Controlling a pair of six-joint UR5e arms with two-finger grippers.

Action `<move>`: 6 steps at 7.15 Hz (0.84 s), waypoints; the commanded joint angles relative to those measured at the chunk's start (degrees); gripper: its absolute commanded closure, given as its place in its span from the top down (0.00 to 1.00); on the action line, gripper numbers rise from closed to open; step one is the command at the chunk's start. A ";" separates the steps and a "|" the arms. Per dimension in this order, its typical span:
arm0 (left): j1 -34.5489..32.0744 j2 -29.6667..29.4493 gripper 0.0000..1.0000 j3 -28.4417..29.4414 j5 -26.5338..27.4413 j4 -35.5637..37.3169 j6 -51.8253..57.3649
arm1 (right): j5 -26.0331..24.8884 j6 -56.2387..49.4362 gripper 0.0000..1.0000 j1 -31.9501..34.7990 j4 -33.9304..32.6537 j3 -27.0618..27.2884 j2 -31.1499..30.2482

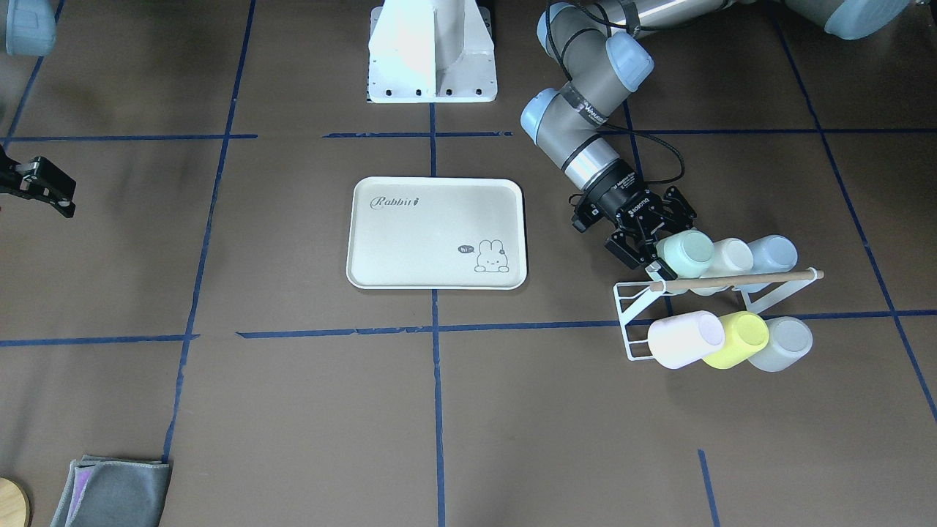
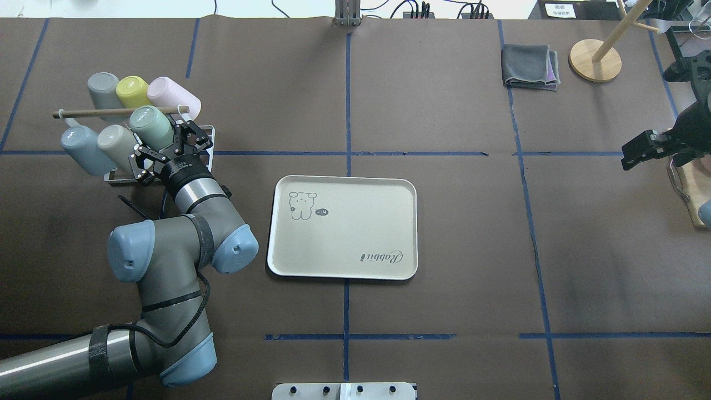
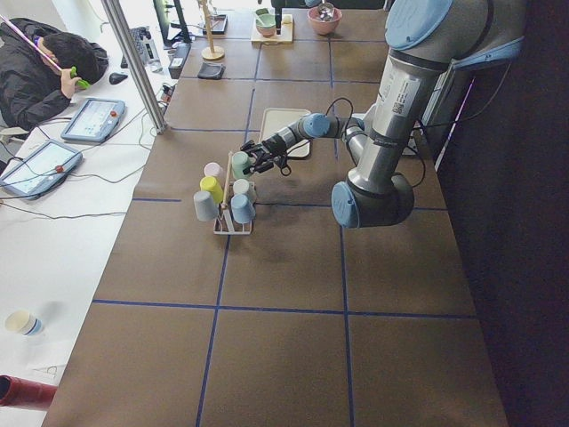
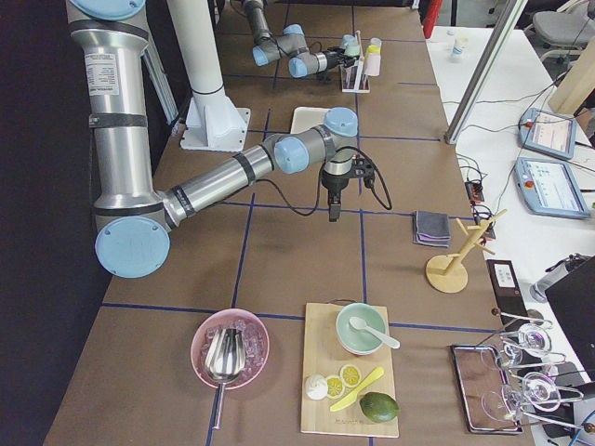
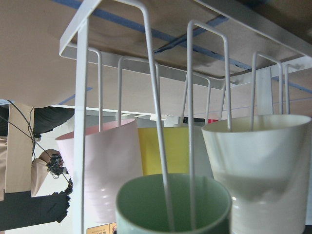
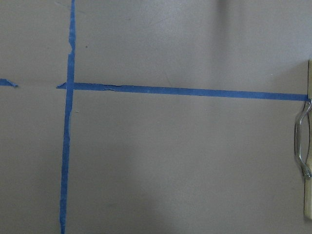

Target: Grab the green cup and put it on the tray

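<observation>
My left claw point(image 2: 162, 140) is closed on the mouth end of the green cup point(image 1: 688, 252). The cup sits on a prong of the wire rack point(image 1: 633, 322), on the robot's left of the tray point(image 1: 410, 241). If I pull crooked, the prong can catch inside the cup, drag the rack, or knock the cream cup point(image 1: 732, 256) touching it.

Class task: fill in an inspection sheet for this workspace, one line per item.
Surface: brown table, blue tape grid.
Job's things: green cup on the wire rack; tray empty.
Clutter: five other cups on the rack; folded grey cloth.
Grippers: left gripper closed on the green cup's mouth; right gripper away from both, state unclear.
Cables: black cable along the left wrist.
Surroundings: seated operator at a side desk.
</observation>
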 commanded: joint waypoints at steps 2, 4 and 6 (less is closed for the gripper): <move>-0.25 0.12 0.39 -7.08 0.32 5.79 0.95 | -0.04 0.00 1.00 0.00 0.00 0.03 0.01; -2.26 0.21 0.40 -9.99 0.41 6.24 1.73 | -0.04 0.00 1.00 0.00 -0.09 0.03 0.01; -4.20 0.82 0.40 -16.82 0.32 6.24 5.24 | 0.05 0.00 1.00 0.00 0.00 0.03 0.01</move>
